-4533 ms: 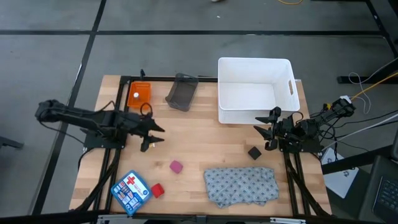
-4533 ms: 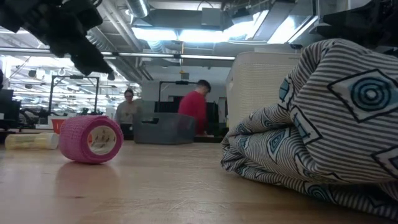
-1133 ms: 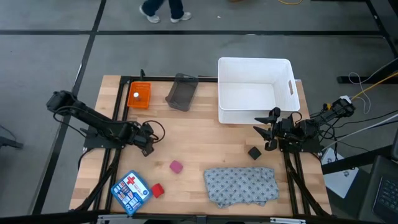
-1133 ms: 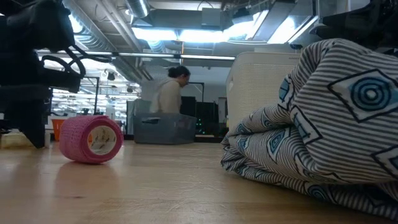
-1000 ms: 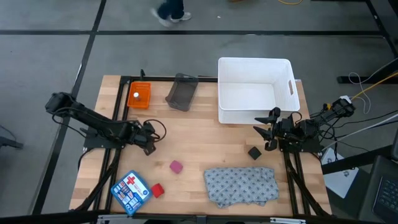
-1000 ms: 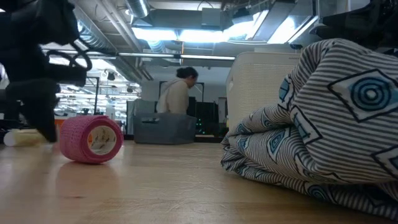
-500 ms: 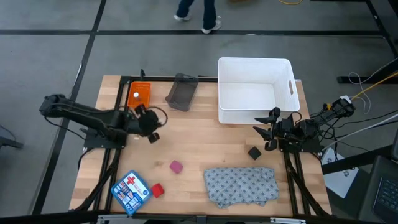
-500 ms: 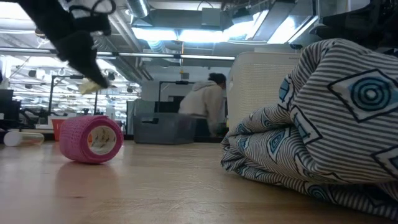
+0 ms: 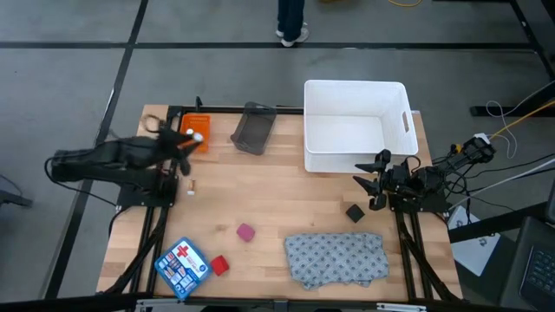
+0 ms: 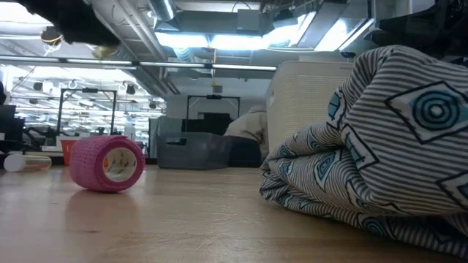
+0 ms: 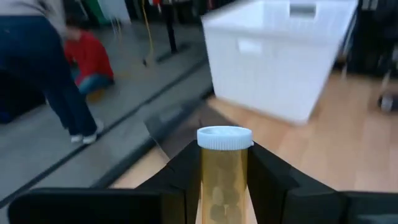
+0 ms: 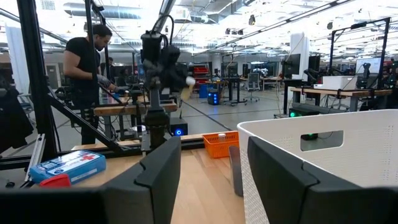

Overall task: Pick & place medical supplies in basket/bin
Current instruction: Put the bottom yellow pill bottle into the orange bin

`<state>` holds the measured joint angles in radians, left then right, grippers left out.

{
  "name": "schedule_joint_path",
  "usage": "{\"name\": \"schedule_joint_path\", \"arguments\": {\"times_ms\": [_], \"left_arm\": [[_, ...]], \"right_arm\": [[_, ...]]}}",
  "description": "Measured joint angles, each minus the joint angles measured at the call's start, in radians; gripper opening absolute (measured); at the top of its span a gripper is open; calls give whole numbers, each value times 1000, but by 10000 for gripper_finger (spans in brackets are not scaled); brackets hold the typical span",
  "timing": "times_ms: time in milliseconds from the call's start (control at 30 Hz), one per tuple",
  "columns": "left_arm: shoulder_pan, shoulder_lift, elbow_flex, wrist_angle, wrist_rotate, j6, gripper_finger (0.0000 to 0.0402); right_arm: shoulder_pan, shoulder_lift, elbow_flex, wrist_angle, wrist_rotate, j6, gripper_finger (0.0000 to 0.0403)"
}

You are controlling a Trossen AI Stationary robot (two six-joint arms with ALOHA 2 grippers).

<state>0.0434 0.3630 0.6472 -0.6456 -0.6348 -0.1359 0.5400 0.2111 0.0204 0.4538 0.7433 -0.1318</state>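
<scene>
The left gripper [image 9: 186, 139] was raised above the table's [image 9: 277, 204] back-left area, its fingers [image 11: 273, 177] clamped on an amber vial [image 11: 224, 171] with a white cap. In the high view the cap showed over the orange tray [image 9: 195, 126]. A second small vial [image 9: 192, 185] lay on the table below the gripper, apart from it.

The right gripper [image 9: 375, 182] rested at the table's right edge, just in front of the white bin [image 9: 355, 126], with its jaws spread and nothing between them. A black block [image 9: 354, 212] lay near it.

The patterned cloth [image 9: 336, 257] lay crumpled at the front right. The pink roll [image 9: 246, 231] stood near the table's middle front. The red roll [image 9: 218, 265] lay beside a blue first-aid box [image 9: 183, 267] at the front left. A grey tray [image 9: 253, 128] sat at the back edge between the orange tray and the bin. The bin held nothing that could be seen.
</scene>
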Motion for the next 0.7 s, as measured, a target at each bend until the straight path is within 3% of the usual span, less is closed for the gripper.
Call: {"name": "schedule_joint_path", "arguments": {"times_ms": [300, 700], "left_arm": [[39, -175, -61, 15, -102, 63, 102], [135, -186, -246, 294, -191, 133, 102]], "right_arm": [[0, 0, 0, 0, 0, 0, 187], [0, 0, 0, 0, 0, -6, 187]]}}
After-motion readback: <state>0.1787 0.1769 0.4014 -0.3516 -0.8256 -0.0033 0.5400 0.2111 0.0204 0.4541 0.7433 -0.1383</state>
